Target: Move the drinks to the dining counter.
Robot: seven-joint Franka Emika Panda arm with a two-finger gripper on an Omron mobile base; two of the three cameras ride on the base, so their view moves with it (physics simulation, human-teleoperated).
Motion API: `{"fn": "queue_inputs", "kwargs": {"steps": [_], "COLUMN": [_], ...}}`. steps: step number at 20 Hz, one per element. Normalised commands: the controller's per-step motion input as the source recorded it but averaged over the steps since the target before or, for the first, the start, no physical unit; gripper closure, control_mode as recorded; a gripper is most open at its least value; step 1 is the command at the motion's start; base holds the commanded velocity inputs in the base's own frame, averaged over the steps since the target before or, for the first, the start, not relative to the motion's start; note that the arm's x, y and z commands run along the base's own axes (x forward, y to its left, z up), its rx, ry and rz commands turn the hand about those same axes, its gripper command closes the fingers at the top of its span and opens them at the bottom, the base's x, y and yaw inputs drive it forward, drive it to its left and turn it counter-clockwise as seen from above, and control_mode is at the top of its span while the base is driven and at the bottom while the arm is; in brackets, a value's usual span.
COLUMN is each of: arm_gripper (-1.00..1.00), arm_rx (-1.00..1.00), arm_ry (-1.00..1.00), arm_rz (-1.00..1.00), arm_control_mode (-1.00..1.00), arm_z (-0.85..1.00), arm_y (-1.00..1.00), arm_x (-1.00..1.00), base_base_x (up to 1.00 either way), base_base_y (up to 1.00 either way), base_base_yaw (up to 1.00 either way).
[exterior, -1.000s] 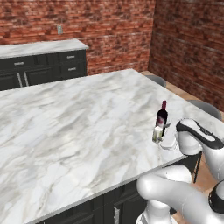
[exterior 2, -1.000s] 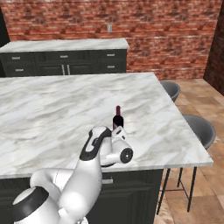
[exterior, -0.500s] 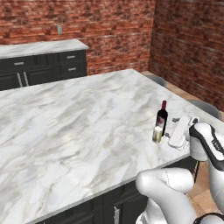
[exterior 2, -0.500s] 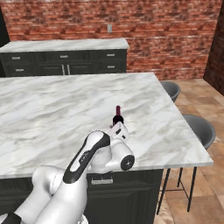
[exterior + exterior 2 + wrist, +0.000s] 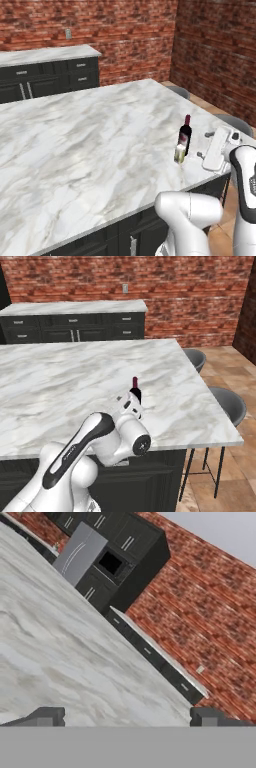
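Observation:
A dark wine bottle with a red cap stands upright near the right edge of the dining counter, a broad white marble island. A small pale-yellow jar stands just in front of it, touching or nearly so. My gripper hovers a short way to their right, open, its fingers pointing at them with nothing between. In the right base view the bottle's neck rises behind my white hand. In the hand view the fingertips stand wide apart over bare marble.
Two grey bar stools stand along the island's right side. A narrower marble counter with dark drawers runs along the brick back wall. Dark cabinets and a steel appliance show far off in the hand view.
My hand has drawn back to the right, away from the jar and bottle, staying open. The bottle and jar have not moved.

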Motion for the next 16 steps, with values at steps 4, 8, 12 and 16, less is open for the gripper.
{"fn": "queue_inputs", "kwargs": {"steps": [4,8,12,16], "arm_gripper": [-1.0,-1.0,-1.0,-1.0], "arm_rx": [-0.01,0.0,0.0,0.0], "arm_ry": [-0.02,0.0,0.0,0.0], "arm_rz": [0.0,0.0,0.0,0.0], "arm_control_mode": [1.0,1.0,1.0,1.0], "arm_z": [0.02,0.0,0.0,0.0], "arm_y": [0.0,0.0,0.0,0.0], "arm_x": [-0.04,0.0,0.0,0.0], "base_base_x": [0.0,-0.25,-1.0,-1.0], "base_base_y": [0.0,-0.01,-0.16,-0.26], "base_base_yaw": [0.0,0.0,0.0,0.0]}}
